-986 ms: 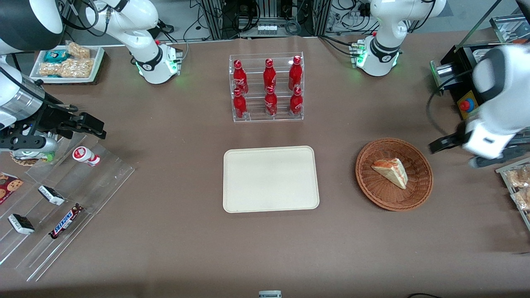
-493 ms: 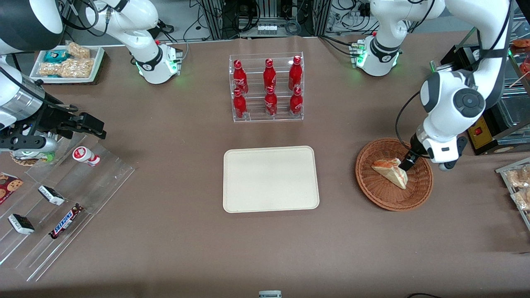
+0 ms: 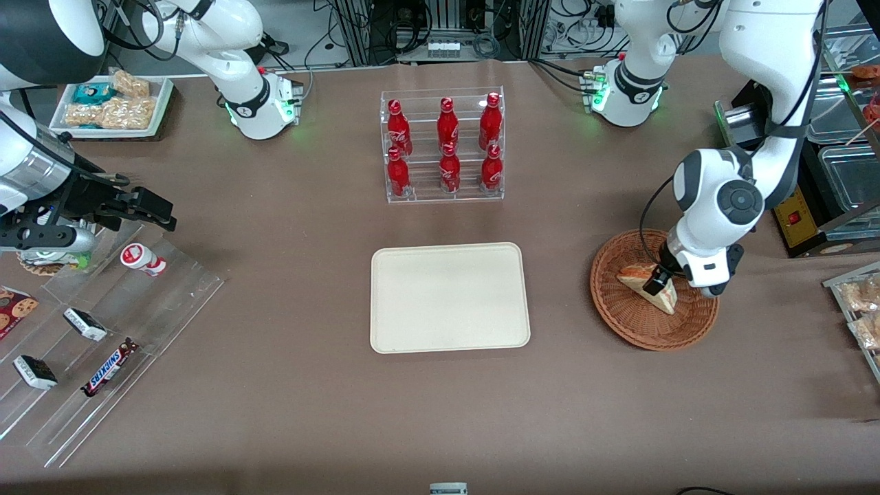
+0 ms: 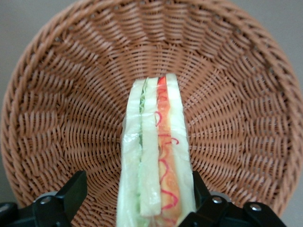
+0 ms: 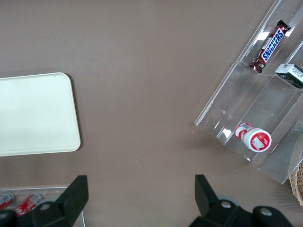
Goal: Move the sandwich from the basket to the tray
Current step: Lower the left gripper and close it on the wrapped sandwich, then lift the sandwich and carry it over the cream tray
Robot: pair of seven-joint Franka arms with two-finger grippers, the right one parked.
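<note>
The sandwich (image 3: 636, 276), a wrapped white-bread wedge with red-orange and green filling, lies in the round woven basket (image 3: 619, 323) toward the working arm's end of the table. My left gripper (image 3: 660, 279) is down over the basket, open, with its fingers on either side of the wedge's wide end. In the left wrist view the sandwich (image 4: 156, 156) stands on edge between the two black fingers (image 4: 71, 194); one finger sits close against the wrap and the other stands a gap away. The gripper (image 4: 137, 185) is still moving over the basket floor (image 4: 71, 94). The cream tray (image 3: 450, 297) lies bare beside the basket, also visible from the right wrist as tray (image 5: 33, 113).
A clear rack of red bottles (image 3: 443, 144) stands farther from the front camera than the tray. A stepped acrylic rack with snack bars (image 3: 103, 330) and a white tray of snacks (image 3: 113, 103) are toward the parked arm's end. Bagged snacks (image 3: 859, 302) lie near the basket.
The left arm swung in from the working arm's end of the table and came down over the basket. Its open fingers now straddle the sandwich, which has not moved.
</note>
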